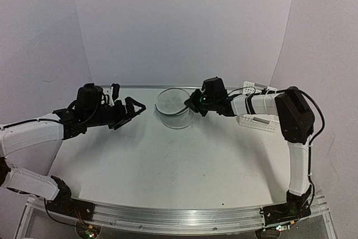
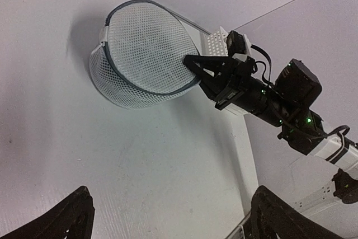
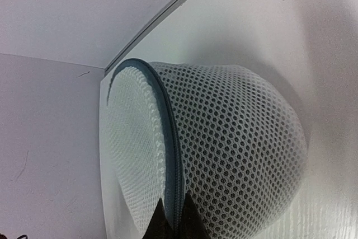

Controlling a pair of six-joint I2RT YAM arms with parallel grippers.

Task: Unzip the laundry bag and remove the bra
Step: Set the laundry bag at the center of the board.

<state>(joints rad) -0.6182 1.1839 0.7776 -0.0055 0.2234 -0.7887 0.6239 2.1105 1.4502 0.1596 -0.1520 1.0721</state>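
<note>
The laundry bag [image 1: 174, 107] is a white mesh cylinder with a dark rim, lying at the back middle of the table. It also shows in the left wrist view [image 2: 142, 54] and fills the right wrist view [image 3: 235, 155]. My right gripper [image 1: 193, 101] is at the bag's right edge, and its tips [image 3: 174, 222] are pinched on the dark zipper rim [image 3: 168, 132]. It also shows in the left wrist view [image 2: 193, 62]. My left gripper [image 1: 132, 99] is open and empty, left of the bag and apart from it [image 2: 170, 205]. No bra shows in any view.
A white slotted plastic basket [image 1: 258, 121] lies at the back right behind the right arm, also seen in the left wrist view [image 2: 215, 42]. The table's back edge and the white backdrop stand right behind the bag.
</note>
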